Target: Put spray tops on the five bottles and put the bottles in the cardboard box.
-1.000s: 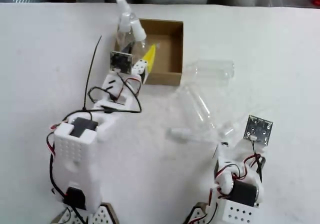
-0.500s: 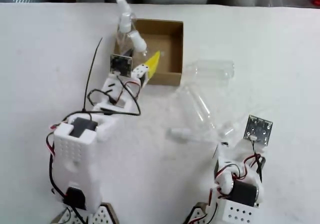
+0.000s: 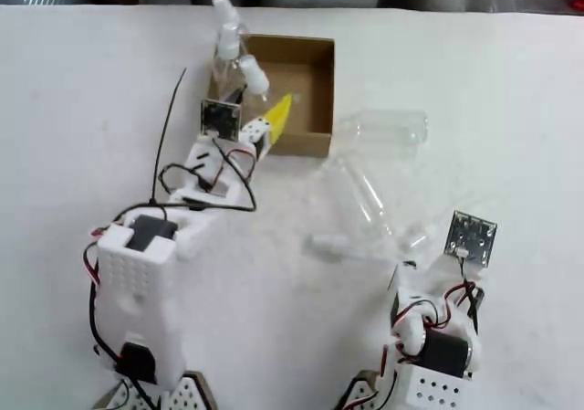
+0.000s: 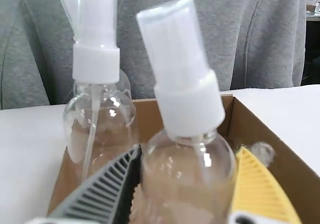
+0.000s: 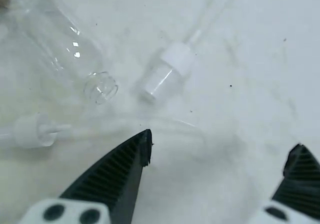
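On the left of the white table, the left white robot arm stretched from the near edge up and away towards an open brown cardboard box, its wrist close to the box's near left corner. The left gripper, one finger grey and ribbed, the other yellow, was open round the rounded body of a clear plastic bottle with a white spray top, let go and standing tilted in the near left part of the box. Behind it, a second clear bottle with a white spray top stood upright at the far left corner of the box. Just right of the box, a clear bottle with no top lay on its side on the table. Nearer the front, another open-necked clear bottle lay slantwise, with a loose white spray top and its thin tube just beside its mouth and a second loose white spray top close by. At the near right, the right white arm sat folded back on its base, its wrist angled down at the table. The right gripper hovered above the bare tabletop near those loose tops, its black ribbed fingers spread wide apart and holding nothing.
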